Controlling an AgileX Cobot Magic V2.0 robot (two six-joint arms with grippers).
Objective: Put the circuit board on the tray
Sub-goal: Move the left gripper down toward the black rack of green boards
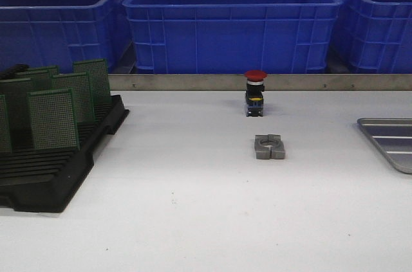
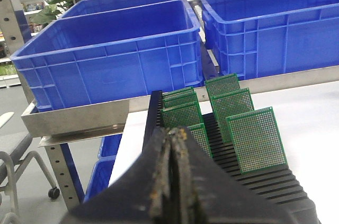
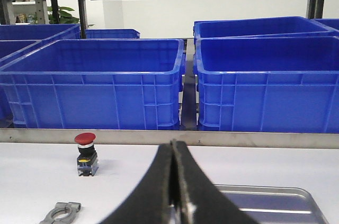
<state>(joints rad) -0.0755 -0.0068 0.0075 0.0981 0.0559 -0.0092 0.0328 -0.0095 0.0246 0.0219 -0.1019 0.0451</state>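
Note:
Several green circuit boards (image 1: 53, 119) stand upright in a black slotted rack (image 1: 77, 156) at the left of the table; they also show in the left wrist view (image 2: 256, 139). The silver-grey metal tray (image 1: 394, 140) lies at the right edge, and shows in the right wrist view (image 3: 275, 203). Neither gripper shows in the front view. My left gripper (image 2: 173, 134) is shut and empty, near the rack (image 2: 265, 181). My right gripper (image 3: 174, 145) is shut and empty, in front of the tray.
Blue plastic bins (image 1: 232, 21) stand behind a metal rail (image 1: 193, 81) at the back. A red-capped push button (image 1: 255, 92) and a grey metal clamp (image 1: 270, 146) sit mid-table; both also show in the right wrist view: the button (image 3: 86, 153) and the clamp (image 3: 61, 212).

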